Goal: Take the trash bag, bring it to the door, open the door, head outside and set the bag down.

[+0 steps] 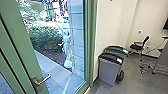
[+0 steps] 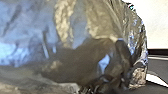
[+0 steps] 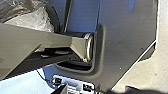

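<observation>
Bag looms close at the left wrist, though I cannot tell whether either gripper grasps it. Door looks shut (handle near its edge), so opening seems in hand; that calls for working the handle without snagging the bag.

Free room is surrounding the handle on the green stile. Two bins are standing against the wall, blocking passage there. Bare floor is stretching between them and the desk; a chair is obstructing its far side.
</observation>
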### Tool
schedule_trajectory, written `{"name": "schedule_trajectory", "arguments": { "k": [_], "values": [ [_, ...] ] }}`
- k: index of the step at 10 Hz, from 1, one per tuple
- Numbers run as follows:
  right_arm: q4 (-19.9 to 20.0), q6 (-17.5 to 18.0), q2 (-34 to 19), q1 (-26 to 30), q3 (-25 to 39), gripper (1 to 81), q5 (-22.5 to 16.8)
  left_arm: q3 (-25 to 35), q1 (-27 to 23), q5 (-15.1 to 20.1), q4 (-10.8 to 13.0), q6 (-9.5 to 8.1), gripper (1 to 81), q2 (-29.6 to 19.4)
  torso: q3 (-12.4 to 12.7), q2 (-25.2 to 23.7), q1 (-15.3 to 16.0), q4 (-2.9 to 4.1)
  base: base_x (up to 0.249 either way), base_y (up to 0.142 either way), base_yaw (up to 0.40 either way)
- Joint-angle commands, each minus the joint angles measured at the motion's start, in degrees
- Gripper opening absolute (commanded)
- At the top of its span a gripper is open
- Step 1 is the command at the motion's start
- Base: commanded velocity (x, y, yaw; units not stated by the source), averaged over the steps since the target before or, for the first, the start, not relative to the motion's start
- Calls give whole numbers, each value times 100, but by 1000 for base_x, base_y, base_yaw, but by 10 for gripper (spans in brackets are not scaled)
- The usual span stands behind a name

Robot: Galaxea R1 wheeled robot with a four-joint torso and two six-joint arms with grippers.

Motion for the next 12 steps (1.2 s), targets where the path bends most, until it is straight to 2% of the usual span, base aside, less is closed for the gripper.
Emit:
{"name": "schedule_trajectory", "arguments": {
  "k": [1, 10, 12],
  "values": [
    [6, 6, 14, 194, 17, 811, -358, 27, -222, 344, 50, 30, 10, -21, 2, 0, 0, 0, 0, 0, 0],
    [6, 14, 31, 194, -10, 811, -358, -44, -223, 387, 182, 39, 10, -30, 2, 4, 0, 0, 0, 0, 0],
    [6, 14, 23, 185, -10, 811, -358, -44, -222, 387, 182, 39, 10, -30, 2, 4, 0, 0, 0, 0, 162]
  ]
}}
